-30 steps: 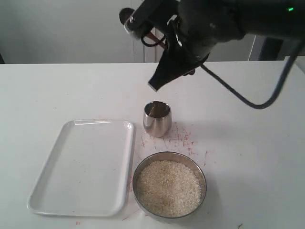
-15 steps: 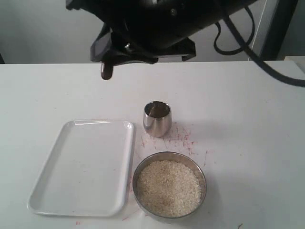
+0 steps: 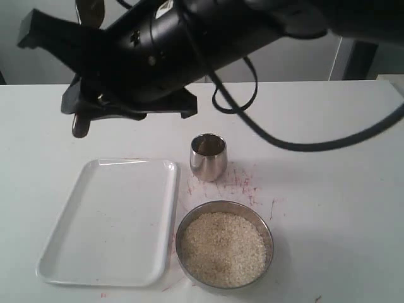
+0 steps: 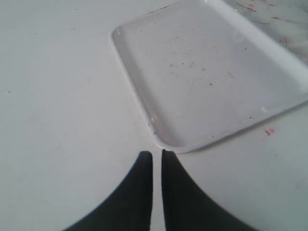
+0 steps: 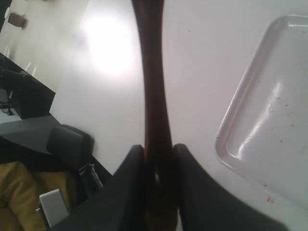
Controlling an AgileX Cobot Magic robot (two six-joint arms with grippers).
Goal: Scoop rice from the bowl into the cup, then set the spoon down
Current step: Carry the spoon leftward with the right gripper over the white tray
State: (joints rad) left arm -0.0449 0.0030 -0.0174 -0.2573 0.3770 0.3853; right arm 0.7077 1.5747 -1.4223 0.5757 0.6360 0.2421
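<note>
The right end effector [image 5: 157, 153] held the spoon [image 5: 153, 82] tight up in the air, and if dropped from there it could miss the tray [image 5: 269, 120] off to its side.

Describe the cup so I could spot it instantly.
On the white table, look just right of the white tray in the exterior view. The cup stands there: a small shiny steel tumbler, much narrower than the wide bowl of rice beside it.

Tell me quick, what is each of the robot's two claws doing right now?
Left gripper: closed, holding nothing.
Right gripper: closed on the slim handle of the dark reddish-brown wooden spoon.
</note>
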